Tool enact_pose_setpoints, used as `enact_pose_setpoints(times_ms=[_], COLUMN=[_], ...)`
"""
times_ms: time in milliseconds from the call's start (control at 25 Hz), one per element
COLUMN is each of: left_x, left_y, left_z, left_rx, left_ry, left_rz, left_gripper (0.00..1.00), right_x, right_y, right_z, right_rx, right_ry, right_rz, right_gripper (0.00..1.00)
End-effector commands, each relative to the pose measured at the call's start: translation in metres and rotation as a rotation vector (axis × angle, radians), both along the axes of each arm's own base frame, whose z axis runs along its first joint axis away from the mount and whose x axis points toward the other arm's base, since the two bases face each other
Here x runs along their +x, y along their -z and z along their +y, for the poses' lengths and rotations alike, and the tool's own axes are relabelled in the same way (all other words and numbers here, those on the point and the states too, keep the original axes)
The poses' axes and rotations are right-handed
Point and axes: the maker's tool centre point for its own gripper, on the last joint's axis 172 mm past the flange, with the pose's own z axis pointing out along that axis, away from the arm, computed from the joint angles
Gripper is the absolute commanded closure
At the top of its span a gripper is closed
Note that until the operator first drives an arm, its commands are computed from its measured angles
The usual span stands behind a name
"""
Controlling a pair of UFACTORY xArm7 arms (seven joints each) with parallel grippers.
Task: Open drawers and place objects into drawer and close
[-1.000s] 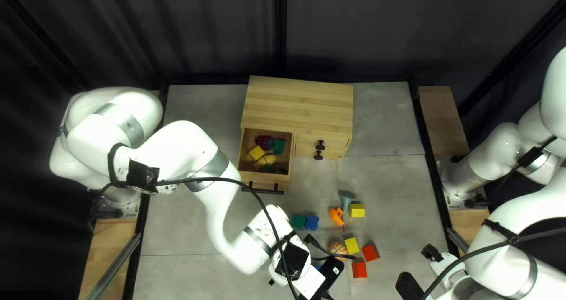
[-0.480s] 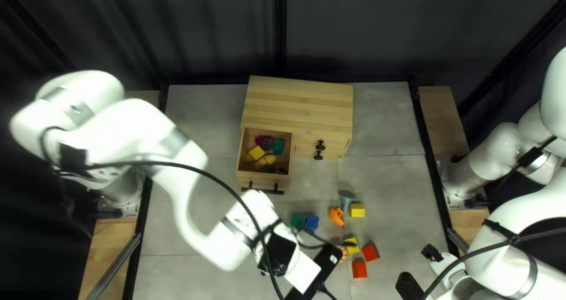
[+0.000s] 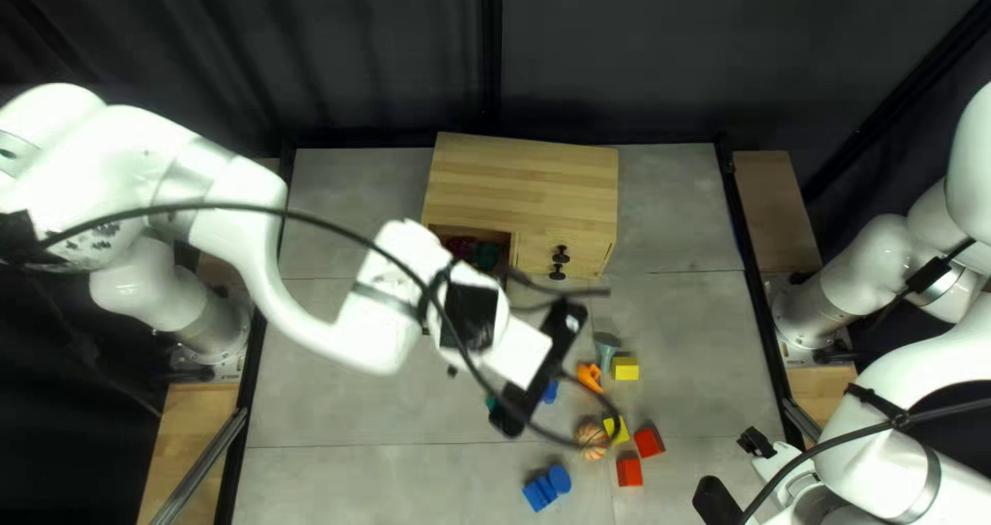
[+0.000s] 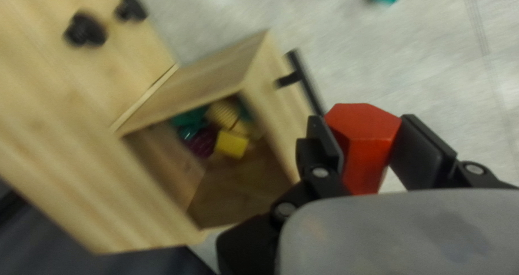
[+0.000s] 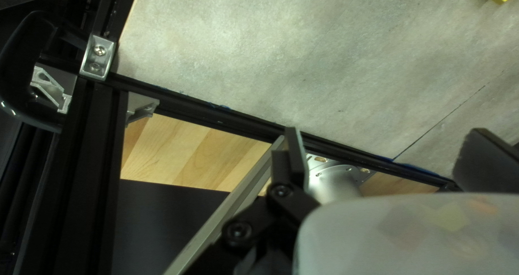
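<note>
beside the open drawer, the left tool pinches a red block; letting go early could drop it outside, onto the counter!

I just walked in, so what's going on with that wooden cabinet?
My left gripper is holding a red faceted block near the open drawer of a pale wooden cabinet. A small yellow block and other toys already lie in the drawer. An orange striped ball and more toys are out on the grey table. My right gripper stands open, holding nothing. The drawer is not yet closed.
</note>
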Motion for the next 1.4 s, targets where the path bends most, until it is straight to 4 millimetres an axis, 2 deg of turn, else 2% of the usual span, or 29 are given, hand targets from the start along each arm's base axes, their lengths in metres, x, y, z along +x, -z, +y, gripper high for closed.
enact_pose_setpoints(times_ms=[40, 160, 240, 280, 320, 520, 640, 720, 800, 880, 920, 1000, 1040, 1160, 1240, 1400], left_x=[0.0, -0.003, -0.003, -0.003, -0.003, -0.007, -0.009, -0.009, -0.005, -0.002, -0.002, 0.001, 0.001, 0.007, 0.009, 0.018], left_y=[0.01, 0.012, 0.012, 0.013, 0.013, 0.011, 0.003, -0.001, 0.001, 0.012, 0.015, 0.025, 0.027, 0.036, 0.041, 0.065], left_z=[0.026, 0.043, 0.047, 0.048, 0.048, 0.042, 0.026, 0.008, -0.024, -0.059, -0.068, -0.099, -0.105, -0.142, -0.153, -0.18], left_rx=[-0.005, -0.012, -0.019, -0.025, -0.029, -0.049, -0.041, -0.041, -0.047, -0.047, -0.046, -0.045, -0.046, -0.039, -0.03, -0.015], left_ry=[-0.062, -0.125, -0.16, -0.178, -0.19, -0.265, -0.284, -0.268, -0.189, -0.089, -0.058, 0.037, 0.06, 0.171, 0.222, 0.352], left_rz=[-0.029, -0.048, -0.058, -0.063, -0.066, -0.083, -0.085, -0.087, -0.086, -0.064, -0.054, -0.024, -0.017, 0.022, 0.043, 0.099], left_gripper=[1.0, 1.0, 1.0, 0.66, 0.02, 0.0, 0.0, 0.0, 0.0, 0.0, 0.0, 0.0, 0.0, 0.0, 0.0, 0.0], right_x=[0.0, 0.0, 0.0, 0.0, 0.0, 0.0, 0.0, 0.0, 0.0, 0.0, 0.0, 0.0, 0.0, 0.0, 0.0, 0.0], right_y=[0.0, 0.0, 0.0, 0.0, 0.0, 0.0, 0.0, 0.0, 0.0, 0.0, 0.0, 0.0, 0.0, 0.0, 0.0, 0.0], right_z=[0.0, 0.0, 0.0, 0.0, 0.0, 0.0, 0.0, 0.0, 0.0, 0.0, 0.0, 0.0, 0.0, 0.0, 0.0, 0.0], right_rx=[0.0, 0.0, 0.0, 0.0, 0.0, 0.0, 0.0, 0.0, 0.0, 0.0, 0.0, 0.0, 0.0, 0.0, 0.0, 0.0], right_ry=[0.0, 0.0, 0.0, 0.0, 0.0, 0.0, 0.0, 0.0, 0.0, 0.0, 0.0, 0.0, 0.0, 0.0, 0.0, 0.0], right_rz=[0.0, 0.0, 0.0, 0.0, 0.0, 0.0, 0.0, 0.0, 0.0, 0.0, 0.0, 0.0, 0.0, 0.0, 0.0, 0.0], right_gripper=[0.0, 0.0, 0.0, 0.0, 0.0, 0.0, 0.0, 0.0, 0.0, 0.0, 0.0, 0.0, 0.0, 0.0, 0.0, 0.0])
